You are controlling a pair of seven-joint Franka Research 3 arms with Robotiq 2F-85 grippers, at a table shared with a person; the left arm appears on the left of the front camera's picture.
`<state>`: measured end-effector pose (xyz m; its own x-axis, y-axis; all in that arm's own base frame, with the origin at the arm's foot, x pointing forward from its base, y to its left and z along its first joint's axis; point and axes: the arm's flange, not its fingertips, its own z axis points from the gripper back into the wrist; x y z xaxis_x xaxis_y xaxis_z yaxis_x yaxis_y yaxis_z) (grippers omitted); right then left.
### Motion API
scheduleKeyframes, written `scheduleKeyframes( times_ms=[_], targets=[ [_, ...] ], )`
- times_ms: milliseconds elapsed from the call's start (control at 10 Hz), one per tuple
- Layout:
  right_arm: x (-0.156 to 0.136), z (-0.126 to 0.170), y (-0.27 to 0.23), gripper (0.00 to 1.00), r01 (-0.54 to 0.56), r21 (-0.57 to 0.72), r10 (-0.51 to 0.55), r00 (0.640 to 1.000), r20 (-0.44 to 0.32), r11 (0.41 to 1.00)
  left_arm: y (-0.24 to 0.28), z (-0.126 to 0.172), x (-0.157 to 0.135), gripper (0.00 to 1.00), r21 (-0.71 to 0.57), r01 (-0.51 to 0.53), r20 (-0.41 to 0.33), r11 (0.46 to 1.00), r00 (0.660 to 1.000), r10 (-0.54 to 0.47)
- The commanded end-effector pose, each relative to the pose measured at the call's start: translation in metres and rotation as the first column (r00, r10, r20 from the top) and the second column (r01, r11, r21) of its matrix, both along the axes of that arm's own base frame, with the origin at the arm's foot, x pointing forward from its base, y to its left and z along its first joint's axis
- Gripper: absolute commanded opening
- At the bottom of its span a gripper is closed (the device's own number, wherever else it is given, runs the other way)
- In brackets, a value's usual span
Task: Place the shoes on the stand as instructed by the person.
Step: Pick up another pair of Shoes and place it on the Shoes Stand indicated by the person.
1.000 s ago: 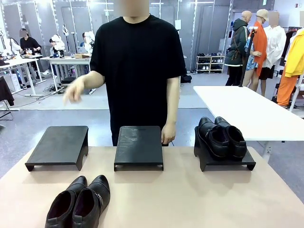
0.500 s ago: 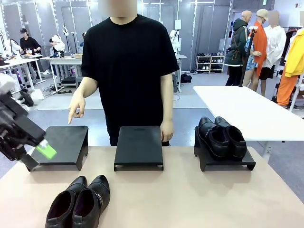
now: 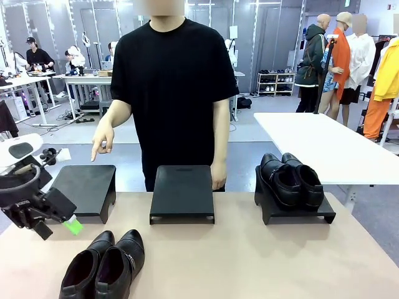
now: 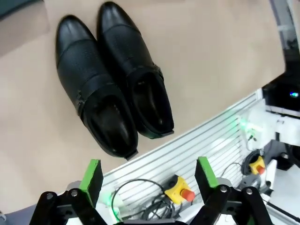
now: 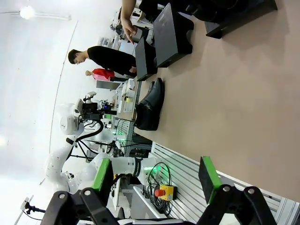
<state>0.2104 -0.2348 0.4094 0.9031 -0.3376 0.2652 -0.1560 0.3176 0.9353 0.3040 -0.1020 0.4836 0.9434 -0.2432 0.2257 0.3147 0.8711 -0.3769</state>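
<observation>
The person's hand points at the stand at middle left, and the loose shoes sit at lower left. The left gripper hovers open beside them and probably needs to straddle one shoe next. The right gripper is open too.

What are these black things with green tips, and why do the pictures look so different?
That's a robot with two arms at a table. One picture looks across it at a person, whose hand points above the left stand. The other two come from cameras on the robot's wrists. The black things are its fingers: the left gripper faces a pair of black shoes on the table, the right gripper looks along the table. Both are open, holding nothing. A second pair sits on the right stand.
</observation>
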Motion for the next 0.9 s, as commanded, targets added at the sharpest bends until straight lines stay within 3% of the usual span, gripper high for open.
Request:
scheduleKeyframes(
  times_ms=[0,500,600,800],
  targets=[
    [0.000,0.002,-0.001,0.93,-0.001,0.006,0.001,1.000,0.029,1.000,-0.005,-0.003,-0.004,1.00,0.005,0.011,-0.022,1.000,1.000,-0.011],
    [0.000,0.002,-0.001,0.93,-0.001,0.006,0.001,1.000,0.029,1.000,-0.013,-0.002,0.000,1.00,-0.001,-0.018,0.009,1.000,1.000,0.018],
    [0.000,0.002,-0.001,0.93,-0.001,0.006,0.001,1.000,0.029,1.000,-0.030,-0.013,0.003,1.00,0.093,-0.062,0.007,0.994,0.998,0.061],
    [0.000,0.002,-0.001,0.93,-0.001,0.006,0.001,1.000,0.029,1.000,-0.058,-0.029,0.008,1.00,0.120,-0.109,-0.048,0.987,0.992,0.116]
  ],
)
